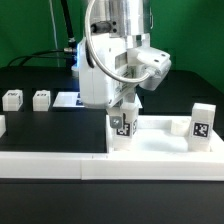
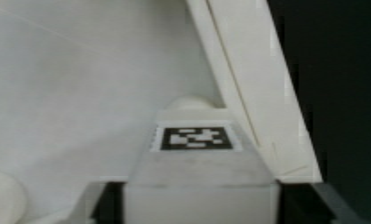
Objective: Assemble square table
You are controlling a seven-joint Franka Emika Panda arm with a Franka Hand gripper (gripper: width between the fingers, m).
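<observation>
Your gripper [image 1: 124, 108] has a finger either side of the upright leg [image 1: 122, 128], probably to seat it in the tabletop [image 1: 158, 136] corner; I cannot tell whether they clamp it.

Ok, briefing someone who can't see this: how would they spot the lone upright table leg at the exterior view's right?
Find the white square tabletop below the arm. At its corner toward the exterior view's right stands an upright white leg, its black-white tag facing the camera. Unlike the leg at the pincer and the two loose legs on the black table, it has a small white cylinder just to its left.
</observation>
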